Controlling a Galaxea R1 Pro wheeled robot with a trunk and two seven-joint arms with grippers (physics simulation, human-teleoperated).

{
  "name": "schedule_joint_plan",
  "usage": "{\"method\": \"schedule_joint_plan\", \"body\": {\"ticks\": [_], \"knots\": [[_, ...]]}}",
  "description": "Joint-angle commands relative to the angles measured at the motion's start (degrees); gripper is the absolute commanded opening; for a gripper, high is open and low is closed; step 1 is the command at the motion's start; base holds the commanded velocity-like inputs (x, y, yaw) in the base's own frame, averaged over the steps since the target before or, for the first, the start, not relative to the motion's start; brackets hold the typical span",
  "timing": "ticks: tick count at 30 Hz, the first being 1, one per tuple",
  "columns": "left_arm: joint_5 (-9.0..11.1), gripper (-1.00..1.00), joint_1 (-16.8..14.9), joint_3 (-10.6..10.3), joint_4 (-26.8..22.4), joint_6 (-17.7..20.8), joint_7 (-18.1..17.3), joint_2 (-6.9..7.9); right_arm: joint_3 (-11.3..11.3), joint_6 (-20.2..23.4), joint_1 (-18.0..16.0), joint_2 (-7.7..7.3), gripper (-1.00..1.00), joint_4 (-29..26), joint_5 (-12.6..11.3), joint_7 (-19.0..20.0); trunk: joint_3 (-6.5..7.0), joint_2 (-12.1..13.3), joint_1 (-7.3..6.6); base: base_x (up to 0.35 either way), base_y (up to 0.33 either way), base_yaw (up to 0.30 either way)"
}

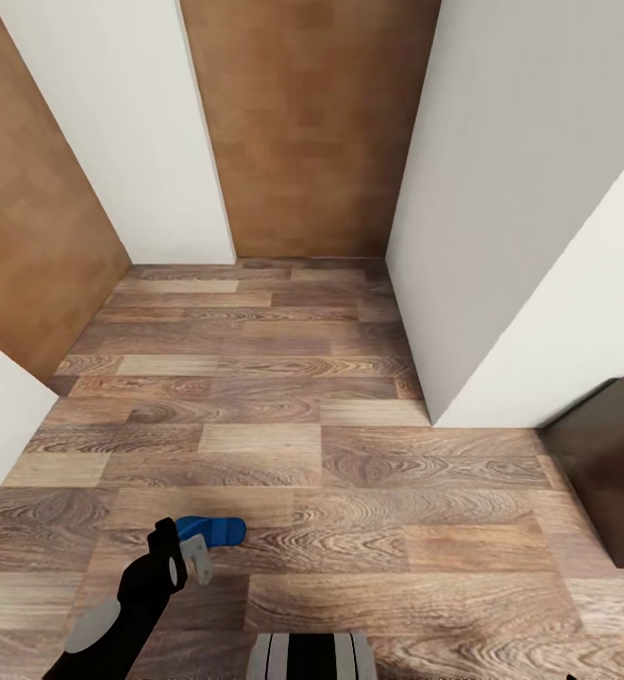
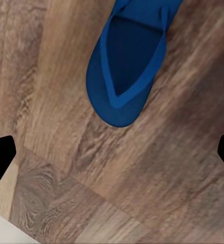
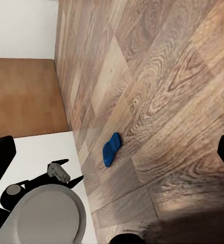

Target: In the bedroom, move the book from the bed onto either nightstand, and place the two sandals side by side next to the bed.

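Observation:
One bright blue sandal (image 1: 215, 530) lies flat on the wood-plank floor close in front of me, at lower left in the head view. My left gripper (image 1: 198, 555) hangs just above its near end, open; in the left wrist view the sandal (image 2: 127, 61) lies ahead of the wide-apart black fingertips (image 2: 1, 157), untouched. My right gripper (image 3: 112, 155) is open too, and looks down at the same sandal (image 3: 111, 149) from farther off. The other sandal, the book and the bed are out of view.
White walls (image 1: 500, 189) and light wooden doors (image 1: 307, 123) enclose a short passage ahead. A dark brown glossy piece of furniture (image 1: 609, 482) stands at the right edge; I cannot tell whether it is the nightstand. My base (image 3: 45, 216) is beside the sandal.

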Motion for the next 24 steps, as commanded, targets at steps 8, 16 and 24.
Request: {"method": "schedule_joint_plan", "body": {"ticks": [8, 16, 24], "knots": [[-0.4, 1.0, 0.0, -0.2, -0.1, 0.1, -0.5, 0.07, 0.0, 0.6, 0.0, 0.0, 1.0, 0.0, -0.1, 0.2, -1.15, -0.1, 0.12, 0.0, 0.0, 0.0], [-0.4, 1.0, 0.0, -0.2, -0.1, 0.1, -0.6, 0.08, 0.0, 0.6, 0.0, -0.02, 1.0, 0.0, -0.1, 0.2, -1.15, -0.1, 0.12, 0.001, 0.0, 0.0], [-0.4, 1.0, 0.0, -0.2, 0.0, 0.1, -0.6, 0.08, 0.0, 0.6, 0.0, 0.0, 1.0, 0.0, -0.1, 0.2, -1.15, -0.1, 0.12, 0.172, 0.0, 0.0]]}}
